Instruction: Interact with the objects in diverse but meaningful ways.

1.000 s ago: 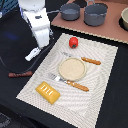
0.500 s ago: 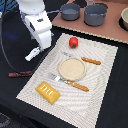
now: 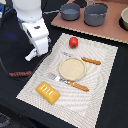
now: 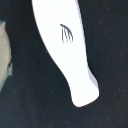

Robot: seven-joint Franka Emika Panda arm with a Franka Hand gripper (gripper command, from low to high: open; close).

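Note:
A white part of my gripper with a dark mark fills the wrist view, above the black table. My gripper [image 3: 35,51] hangs over the black table, just off the placemat's edge at the exterior view's left. Its fingers do not show in the wrist view and I cannot make them out in the exterior view. A red tomato [image 3: 73,42] and a yellow ridged bread loaf [image 3: 47,91] lie on the placemat [image 3: 102,85]. A dark reddish-brown sausage stick [image 3: 21,74] lies on the black table near the gripper.
A beige plate [image 3: 72,69] sits mid-mat, with an orange-handled fork [image 3: 70,83] and knife [image 3: 91,61] on either side of it. Two grey pots [image 3: 70,11] [image 3: 95,14] and a bowl [image 3: 124,17] stand on a brown board [image 3: 100,29] behind.
The arm has moved slightly down. The objects on the mat have not moved.

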